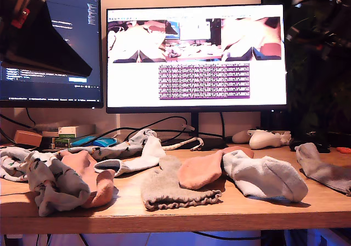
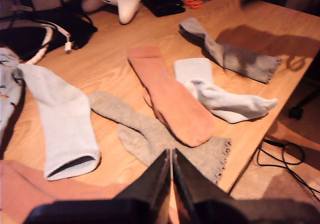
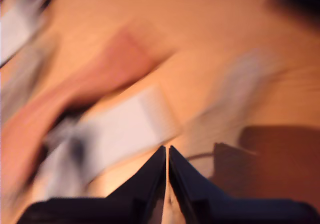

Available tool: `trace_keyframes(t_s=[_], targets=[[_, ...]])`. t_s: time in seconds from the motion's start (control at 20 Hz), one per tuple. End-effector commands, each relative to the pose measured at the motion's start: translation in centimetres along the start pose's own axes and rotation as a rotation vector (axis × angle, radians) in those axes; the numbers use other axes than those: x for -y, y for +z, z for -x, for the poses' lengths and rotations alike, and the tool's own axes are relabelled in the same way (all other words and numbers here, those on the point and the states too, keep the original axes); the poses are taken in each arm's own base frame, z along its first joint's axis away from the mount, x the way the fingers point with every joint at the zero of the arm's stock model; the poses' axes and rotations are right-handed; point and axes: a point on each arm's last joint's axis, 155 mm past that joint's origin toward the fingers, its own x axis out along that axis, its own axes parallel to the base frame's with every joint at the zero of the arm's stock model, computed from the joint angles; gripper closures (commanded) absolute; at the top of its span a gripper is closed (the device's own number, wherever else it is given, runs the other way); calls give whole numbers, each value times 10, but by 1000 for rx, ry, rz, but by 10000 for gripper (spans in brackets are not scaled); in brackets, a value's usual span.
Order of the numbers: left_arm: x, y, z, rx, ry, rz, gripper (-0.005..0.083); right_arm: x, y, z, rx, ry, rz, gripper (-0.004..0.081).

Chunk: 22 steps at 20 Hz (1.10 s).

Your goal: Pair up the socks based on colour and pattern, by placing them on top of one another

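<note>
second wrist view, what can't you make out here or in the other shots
- Second wrist view: motion blur smears the socks; patterns unreadable.
- Exterior view: the sock pile overlaps itself, so the count is unclear.
- Exterior view: the grey sock is cut off by the exterior view's right edge.

- a desk workspace, home office or lab bench
- two monitors (image 1: 196,56) on a wooden desk (image 1: 219,210), one showing code
- cables (image 1: 159,126), a white game controller (image 1: 267,138), scissors (image 2: 194,3), small boxes (image 1: 68,133) at the back
</note>
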Motion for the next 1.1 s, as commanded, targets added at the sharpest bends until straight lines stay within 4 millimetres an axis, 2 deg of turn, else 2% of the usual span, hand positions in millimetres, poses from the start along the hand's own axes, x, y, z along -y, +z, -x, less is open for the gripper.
trace_keyframes(t_s=[0.0,0.1,0.2,0.3,0.5,0.6,0.7,0.9,1.05], targets=[[1,1,0,6,-7,-6,797,-20,-19,-5,-66,44,44,783],[1,2,0,8,-9,-9,797,-35,-21,-6,-76,68,99,783],[2,2,0,8,-11,-10,797,-41,-9,-10,-31,67,123,783],[2,2,0,7,-14,-10,797,-35,4,-19,7,33,85,783],[4,4,0,16,-25,-13,797,-30,-4,-49,-57,35,41,783],[9,10,-2,42,-50,-25,797,-30,1,-65,-46,42,15,783],[18,16,-8,63,-88,-38,797,-28,4,-77,-55,45,14,783],[35,16,-28,37,-151,-46,797,-19,10,-95,-78,42,-3,783],[48,17,-44,10,-195,-55,797,-9,6,-109,-107,34,2,783]])
